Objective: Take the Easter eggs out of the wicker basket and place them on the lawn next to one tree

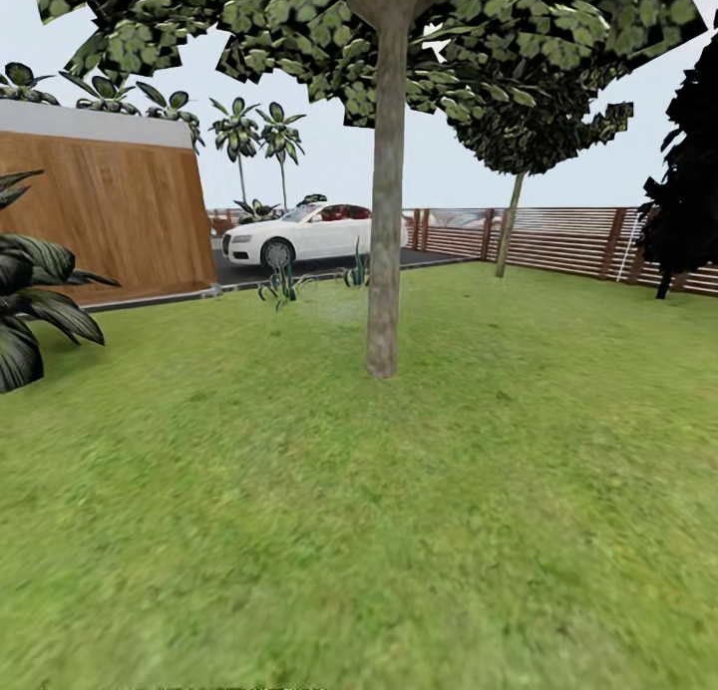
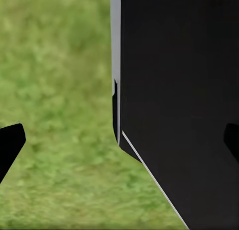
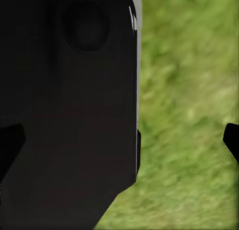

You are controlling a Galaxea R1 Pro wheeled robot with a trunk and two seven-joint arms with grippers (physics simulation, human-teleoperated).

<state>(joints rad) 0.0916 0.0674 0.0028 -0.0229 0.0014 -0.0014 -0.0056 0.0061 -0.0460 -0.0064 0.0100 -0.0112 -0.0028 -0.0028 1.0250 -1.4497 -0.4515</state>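
Lawn [image 1: 419, 530] of mottled green grass spread across the whole foreground of the head view, and the tree [image 1: 384, 271] with the thick grey-brown trunk stood upright on it a little right of centre, its leafy canopy overhead. Behind it a white car [image 1: 309, 233] sat on a dark driveway [image 1: 329, 263] beside a wooden wall [image 1: 100, 221], with a slatted fence [image 1: 568, 236] running off to the right. Over blurred grass, the left gripper [image 2: 122, 140] and right gripper [image 3: 122, 140] each had fingertips spread wide apart with nothing between them, a dark robot body panel [image 2: 179, 90] close by.
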